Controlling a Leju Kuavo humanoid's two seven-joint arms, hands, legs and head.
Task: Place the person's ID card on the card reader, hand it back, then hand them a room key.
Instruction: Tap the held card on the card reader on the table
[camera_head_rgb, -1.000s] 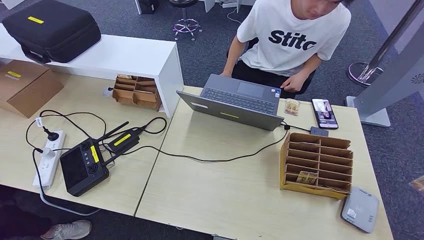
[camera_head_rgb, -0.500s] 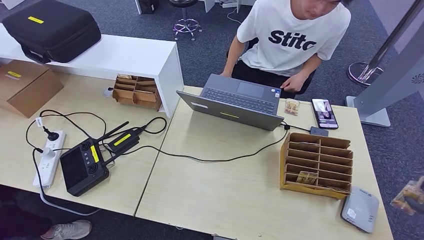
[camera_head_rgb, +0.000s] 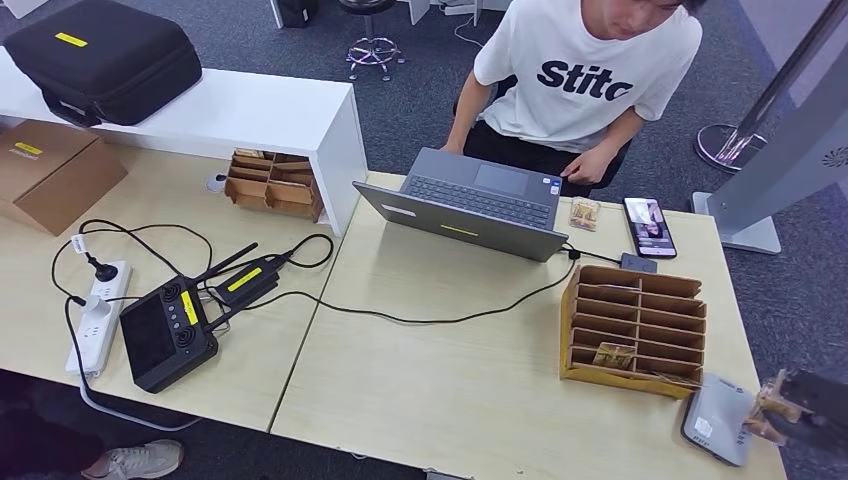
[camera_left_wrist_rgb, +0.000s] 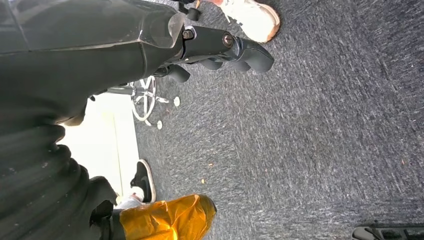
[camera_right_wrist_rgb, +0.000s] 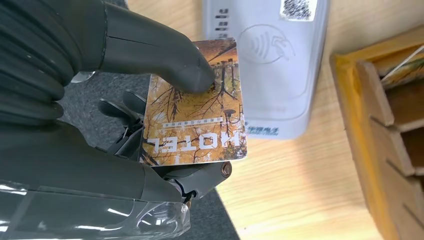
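Pinching an orange autumn-tree plastic card (camera_right_wrist_rgb: 197, 112) between its thick grey thumb and the darker fingers beneath, the right hand (camera_head_rgb: 800, 412) hangs at the near right corner of the pale wooden table (camera_head_rgb: 450, 400), partly past the table's right edge. In the right wrist view the card's leading edge overlaps the rim of the flat grey card reader (camera_head_rgb: 720, 417), which lies flush to that corner with carpet just beyond; whether card and reader touch cannot be told. The card reads "HOTEL"; the reader bears a contactless symbol and a small code sticker.

Just behind the reader stands the brown cardboard slotted organiser (camera_head_rgb: 634, 328), one similar card (camera_head_rgb: 612, 355) lying in a lower slot. A wide bare stretch of tabletop lies between the organiser and the table's left edge, crossed by a thin black cable (camera_head_rgb: 430, 318).

Farther back sits an open grey laptop (camera_head_rgb: 470, 203), a black smartphone (camera_head_rgb: 649, 226), and a person in a white T-shirt (camera_head_rgb: 585, 70) printed "Stitc".

The left hand (camera_left_wrist_rgb: 220, 47) hangs over grey carpet, fingers loosely curled around nothing.
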